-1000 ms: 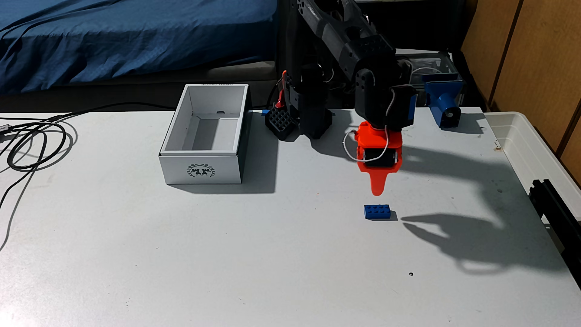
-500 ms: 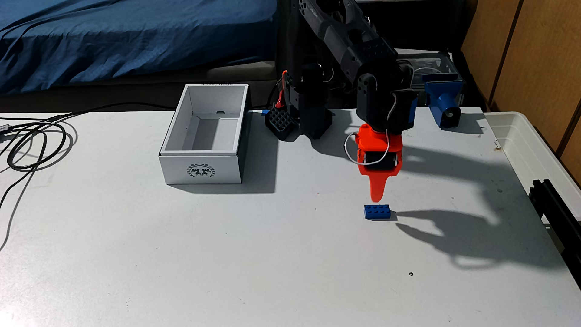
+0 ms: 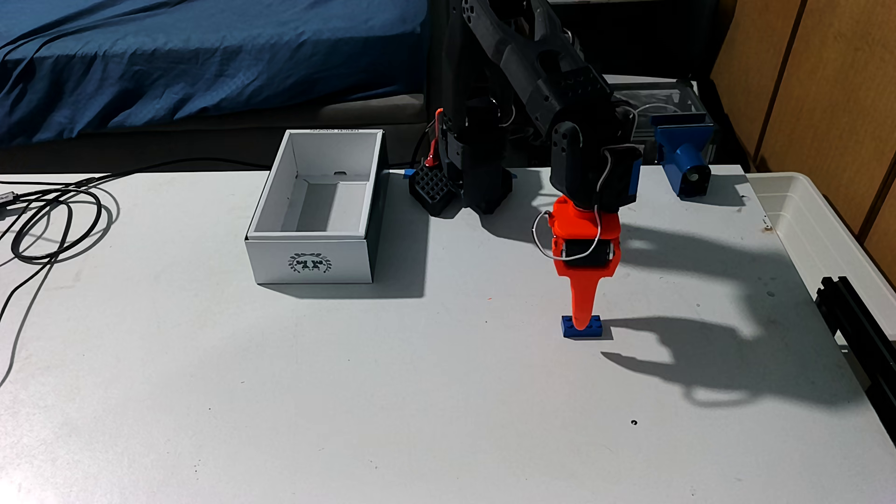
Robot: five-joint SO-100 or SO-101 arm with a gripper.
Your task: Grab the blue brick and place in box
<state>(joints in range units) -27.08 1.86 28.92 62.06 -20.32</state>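
- Far left of the frame: black cables (image 3: 53, 218) looped on the table (image 3: 339, 412).
- Left of centre: the box (image 3: 310, 261), white, open-topped, emblem side toward the camera — nothing visible inside.
- Right of centre: orange gripper (image 3: 581, 323) pointing straight down, tip in front of the blue brick (image 3: 594, 330) lying flat on the table.
- Fingers: seen edge-on as one blade — cannot tell how far apart, nor whether gripping the brick.
- Upper right: blue clamp-like part (image 3: 682, 160).
- Right edge: translucent tub (image 3: 824, 232).

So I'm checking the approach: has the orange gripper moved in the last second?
Yes. The gripper has come down toward the table; its tip now overlaps the blue brick, which hasn't shifted.
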